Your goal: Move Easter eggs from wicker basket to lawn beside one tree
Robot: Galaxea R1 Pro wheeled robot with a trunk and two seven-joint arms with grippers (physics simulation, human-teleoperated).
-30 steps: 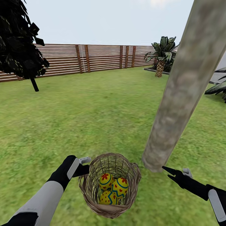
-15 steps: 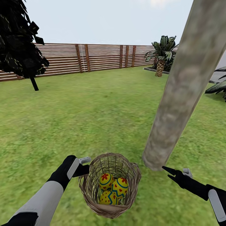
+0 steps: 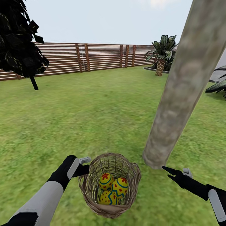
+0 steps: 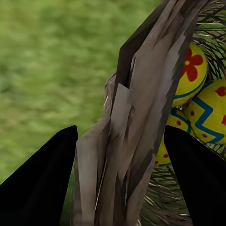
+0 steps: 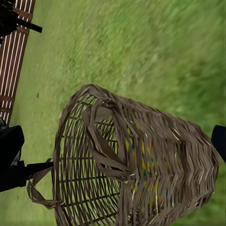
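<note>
Tool on our left is clamped on the wicker basket, and in the left wrist view we see why: its two dark fingers straddle the thick braided rim, one outside the wall, one inside. We read the basket as held rather than resting, tipped a little toward us, though we cannot tell for sure whether its base touches the lawn.

All three Easter eggs sit inside it, bunched together at the bottom, yellow with red flowers and blue zigzags. So nothing is out yet, folks; that whole part of the job is ahead of us.

What looks settled is the spot. The pale mottled trunk of the tree meets the grass just beside the basket, on our right, so we judge the carrying is done and the eggs need only a short hop.

Our right tool hovers empty, its fingers apart, low over the grass near the foot of the trunk and a little apart from the basket's side. From its own camera we look along the woven wall, eggs glinting through the gaps.

Score so far: zero of three placed. We reckon the right tool is the one to reach in first.
</note>
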